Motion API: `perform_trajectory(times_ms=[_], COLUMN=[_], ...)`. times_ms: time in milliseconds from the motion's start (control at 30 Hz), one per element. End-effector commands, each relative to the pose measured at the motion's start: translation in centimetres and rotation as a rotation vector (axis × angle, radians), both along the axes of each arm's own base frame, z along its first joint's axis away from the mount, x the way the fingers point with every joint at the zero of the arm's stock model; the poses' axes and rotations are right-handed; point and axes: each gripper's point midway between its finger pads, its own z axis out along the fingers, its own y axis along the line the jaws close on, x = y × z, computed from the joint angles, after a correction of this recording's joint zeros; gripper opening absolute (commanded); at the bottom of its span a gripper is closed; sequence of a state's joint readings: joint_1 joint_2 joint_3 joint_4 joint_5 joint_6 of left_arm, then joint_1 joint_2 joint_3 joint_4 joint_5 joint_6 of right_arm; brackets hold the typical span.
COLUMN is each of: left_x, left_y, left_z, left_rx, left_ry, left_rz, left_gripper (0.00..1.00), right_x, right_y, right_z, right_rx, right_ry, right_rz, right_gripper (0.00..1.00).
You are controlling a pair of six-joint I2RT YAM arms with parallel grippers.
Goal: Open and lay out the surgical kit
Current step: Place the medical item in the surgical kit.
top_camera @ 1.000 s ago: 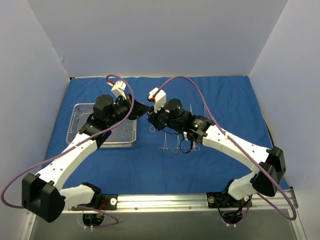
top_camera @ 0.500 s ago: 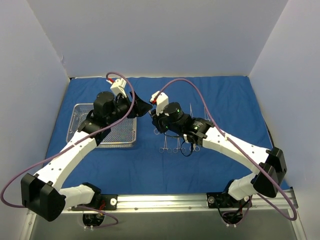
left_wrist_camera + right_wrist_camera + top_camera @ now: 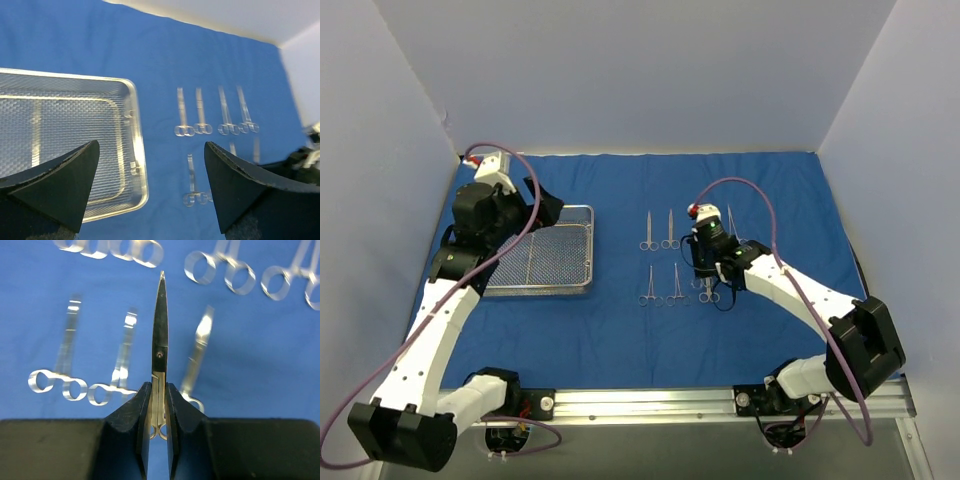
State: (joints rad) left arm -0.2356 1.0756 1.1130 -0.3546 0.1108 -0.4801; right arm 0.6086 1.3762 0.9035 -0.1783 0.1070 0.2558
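**While Seven Pieces Lie on the Blue, One Sits in the Grip**

Where the blue cloth wrap lies spread flat across the work area, everything else of the kit rests on it. The wire-mesh tray sits on the left part of the cloth, upright, its long side running left to right. Well apart from it, toward the middle, the instruments lie in two rows with their ring handles toward the arms' bases. The left wrist view shows four side by side in the far row. The right wrist view shows three lying in the near row.

The left tool hangs above the tray's far edge. Its fingers are spread wide apart, with nothing between them. From its camera the tray's right end shows on the left and the rows of steel on the right.

The right tool is over the right end of the near row. Its fingers are pressed together on a scissor-like instrument, gripping it just below the pivot screw, with the closed blades pointing away from the wrist. This piece sits between the second and third pieces of the near row. Whether its tip touches the cloth I cannot tell.
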Motion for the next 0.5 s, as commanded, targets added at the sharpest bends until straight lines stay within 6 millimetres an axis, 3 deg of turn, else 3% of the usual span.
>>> perform_trajectory(times_ms=[0, 100, 233, 367, 467], left_x=[-1.4, -1.9, -2.3, -2.5, -2.7], left_y=[3.2, 4.0, 4.3, 4.6, 4.9], left_z=[-0.8, -2.1, -3.3, -3.7, -4.2], left_rx=[0.114, 0.167, 0.216, 0.28, 0.325], left_ry=[0.002, 0.024, 0.034, 0.023, 0.023], left_rz=[0.054, 0.071, 0.067, 0.079, 0.09], left_gripper=[0.94, 0.94, 0.94, 0.94, 0.94], right_x=[0.3, 0.5, 1.2, 1.8, 1.8], right_y=[-4.4, -5.7, -9.3, -11.3, -11.5], right_z=[-0.3, -1.4, -2.8, -2.5, -2.9], right_rx=[-0.012, 0.029, 0.026, -0.046, -0.068], right_ry=[0.024, 0.069, 0.139, 0.178, 0.227], right_rz=[-0.164, -0.206, -0.312, -0.316, -0.312], right_gripper=[0.0, 0.0, 0.0, 0.0, 0.0])
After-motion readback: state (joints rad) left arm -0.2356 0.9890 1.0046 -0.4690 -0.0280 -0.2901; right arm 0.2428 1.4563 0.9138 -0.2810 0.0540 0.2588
